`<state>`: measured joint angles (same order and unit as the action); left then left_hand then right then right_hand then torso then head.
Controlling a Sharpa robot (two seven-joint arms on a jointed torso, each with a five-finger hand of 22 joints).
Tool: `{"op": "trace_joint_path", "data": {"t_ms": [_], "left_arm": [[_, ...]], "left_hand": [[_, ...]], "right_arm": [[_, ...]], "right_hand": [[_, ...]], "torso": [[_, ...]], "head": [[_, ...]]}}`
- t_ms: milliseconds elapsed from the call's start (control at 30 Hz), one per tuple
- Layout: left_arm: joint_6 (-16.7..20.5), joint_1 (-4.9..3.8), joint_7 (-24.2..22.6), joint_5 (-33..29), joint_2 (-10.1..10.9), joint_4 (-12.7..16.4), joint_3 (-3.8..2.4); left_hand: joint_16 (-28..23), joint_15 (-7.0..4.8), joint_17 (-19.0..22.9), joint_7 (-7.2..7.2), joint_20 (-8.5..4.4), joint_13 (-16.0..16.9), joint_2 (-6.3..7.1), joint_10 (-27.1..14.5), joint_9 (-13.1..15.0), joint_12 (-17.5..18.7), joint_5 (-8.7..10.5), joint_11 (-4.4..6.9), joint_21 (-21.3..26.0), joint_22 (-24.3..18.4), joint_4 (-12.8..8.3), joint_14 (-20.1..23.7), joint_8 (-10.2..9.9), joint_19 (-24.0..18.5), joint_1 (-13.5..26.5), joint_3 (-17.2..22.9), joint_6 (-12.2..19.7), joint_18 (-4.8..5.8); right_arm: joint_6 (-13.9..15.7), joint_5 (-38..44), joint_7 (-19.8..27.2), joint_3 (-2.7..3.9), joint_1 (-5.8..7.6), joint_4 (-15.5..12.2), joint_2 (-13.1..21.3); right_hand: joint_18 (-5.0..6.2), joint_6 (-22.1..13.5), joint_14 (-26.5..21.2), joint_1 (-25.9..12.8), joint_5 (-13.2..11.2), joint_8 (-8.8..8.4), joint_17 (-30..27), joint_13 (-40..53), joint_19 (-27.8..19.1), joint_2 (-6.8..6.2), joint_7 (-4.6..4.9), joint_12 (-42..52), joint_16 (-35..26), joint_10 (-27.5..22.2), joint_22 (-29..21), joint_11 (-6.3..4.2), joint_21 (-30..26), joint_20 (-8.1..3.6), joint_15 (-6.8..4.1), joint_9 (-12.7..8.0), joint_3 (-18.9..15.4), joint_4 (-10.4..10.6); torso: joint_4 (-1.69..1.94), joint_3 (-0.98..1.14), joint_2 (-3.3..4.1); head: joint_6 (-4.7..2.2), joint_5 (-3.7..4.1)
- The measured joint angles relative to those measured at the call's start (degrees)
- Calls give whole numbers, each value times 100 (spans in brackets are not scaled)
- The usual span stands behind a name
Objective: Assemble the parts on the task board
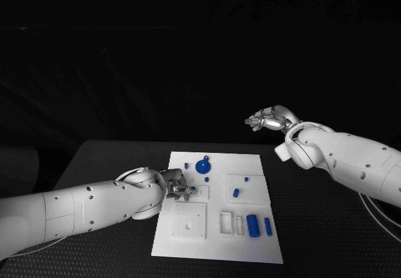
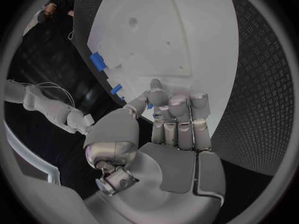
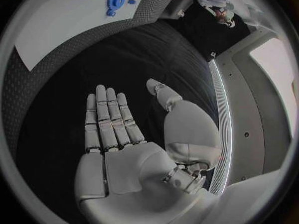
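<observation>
The flat white plastic task board (image 1: 219, 204) lies mid-desk. The small blue plastic parts (image 1: 252, 222) on it look light, hard and slippery — best pinched by their sides. The left robot hand (image 1: 179, 189) hovers over the board, fingers curled, holding nothing clear. The right robot hand (image 1: 269, 120) hovers far right — open, empty.

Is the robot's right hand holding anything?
No, it is open: the right hand has its fingers stretched out flat, apart from the thumb, over the black cloth.

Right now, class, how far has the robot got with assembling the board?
Done: the round blue part seems seated on the task board. In hand: the left hand works at the board's left edge. Left: blue cylinders lie loose; the right hand hovers open.
</observation>
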<state>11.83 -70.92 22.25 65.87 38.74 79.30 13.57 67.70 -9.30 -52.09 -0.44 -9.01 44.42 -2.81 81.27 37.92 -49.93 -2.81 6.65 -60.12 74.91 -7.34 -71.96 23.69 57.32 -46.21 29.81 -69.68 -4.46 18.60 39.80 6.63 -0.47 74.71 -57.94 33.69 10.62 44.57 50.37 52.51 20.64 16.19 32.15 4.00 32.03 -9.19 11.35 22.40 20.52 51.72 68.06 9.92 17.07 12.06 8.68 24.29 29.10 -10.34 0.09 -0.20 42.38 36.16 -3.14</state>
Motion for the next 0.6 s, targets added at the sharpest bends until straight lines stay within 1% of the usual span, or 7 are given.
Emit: {"op": "trace_joint_path", "data": {"t_ms": [167, 233, 267, 333, 467, 500, 600], "left_arm": [[-3, 1, -19, -57, 8, 0, 1], [-4, 1, -25, -84, 9, -3, 2], [-4, 1, -27, -99, 10, -5, 2], [-3, 2, -27, -125, 16, -14, 4], [5, 5, -27, -172, 57, -27, 6], [6, 6, -28, -185, 69, -26, 1], [17, 5, -32, -224, 122, 15, -40]], "left_hand": [[0, 0, 9, 0, 0, -12, 8, 0, -7, -21, 0, 0, 0, 0, -47, 0, 0, 0, -8, -47, 0, 0], [0, 0, 17, 0, 0, -17, 57, 0, -7, -21, 0, 0, 0, 0, -48, 0, 0, 0, -33, -47, 0, 0], [0, -11, 22, 2, 0, -19, 113, -12, -12, -21, -1, -12, 0, 0, -63, 11, 0, 0, -25, -61, 3, 0], [0, -12, 32, 20, 0, -35, 310, -21, -16, -21, -2, -21, 0, -1, -69, 28, 0, 0, 57, -89, 21, 0], [0, -1, 48, 20, 22, -58, 689, -21, -23, -21, -2, -21, 0, 2, 78, 42, 0, -22, 354, -299, 21, 0], [0, -1, 52, 10, 31, -64, 794, -21, -26, -21, -2, -21, 0, 3, 117, 42, 0, -31, 459, -371, 31, 0], [0, -32, 66, 20, 22, -79, 1007, -45, -29, -21, -2, 2, 45, 4, 207, 74, 0, -64, 672, -524, 61, 0]], "right_arm": [[-1, 0, 0, 0, -12, 4, 0], [-1, 0, 0, 0, -16, 4, 0], [-1, 0, 0, 0, -18, 5, 0], [-1, -1, 0, 0, -21, 6, 0], [-1, -1, 0, 0, -22, 8, -2], [-1, -1, 0, 0, -22, 9, -2], [-1, -1, 0, 0, -23, 20, -2]], "right_hand": [[0, 0, 0, 0, 0, 0, 0, 0, 0, 0, 0, 0, 0, 0, 5, 0, 0, 0, 0, 0, 0, 0], [0, 0, 0, 0, 0, 0, -1, 0, 0, 0, 0, 0, 0, 0, 5, 0, 0, 0, 0, 0, 0, 0], [0, 0, 0, 0, 0, 0, -1, 0, 0, 0, 0, 0, 0, 0, 5, 0, 0, 0, 0, 0, 0, 0], [0, 1, 0, 0, 0, 0, -1, 0, 0, 0, 0, 0, 0, 0, 5, 0, 0, 0, 0, 0, 0, 0], [0, 1, 0, 0, 0, 0, 4, 0, 0, 0, 0, 0, 0, 0, 5, 0, 0, 0, 0, 0, 0, 0], [-1, 1, 0, 0, 0, 0, 4, 0, 0, 0, 0, 0, 0, 0, 5, 0, 0, 0, 0, 0, 0, 0], [0, 1, 0, 0, 0, 0, 4, 0, 0, 0, -1, 0, 0, 0, 5, 0, 0, 0, 0, -3, 0, 0]], "torso": [[0, 1, -1], [0, 1, -1], [-1, 1, -1], [-1, 2, -1], [-1, 4, -1], [-2, 4, -1], [-3, 8, -2]], "head": [[3, -5], [12, -5], [14, -5], [15, -7], [2, -12], [0, -13], [-9, -14]]}}
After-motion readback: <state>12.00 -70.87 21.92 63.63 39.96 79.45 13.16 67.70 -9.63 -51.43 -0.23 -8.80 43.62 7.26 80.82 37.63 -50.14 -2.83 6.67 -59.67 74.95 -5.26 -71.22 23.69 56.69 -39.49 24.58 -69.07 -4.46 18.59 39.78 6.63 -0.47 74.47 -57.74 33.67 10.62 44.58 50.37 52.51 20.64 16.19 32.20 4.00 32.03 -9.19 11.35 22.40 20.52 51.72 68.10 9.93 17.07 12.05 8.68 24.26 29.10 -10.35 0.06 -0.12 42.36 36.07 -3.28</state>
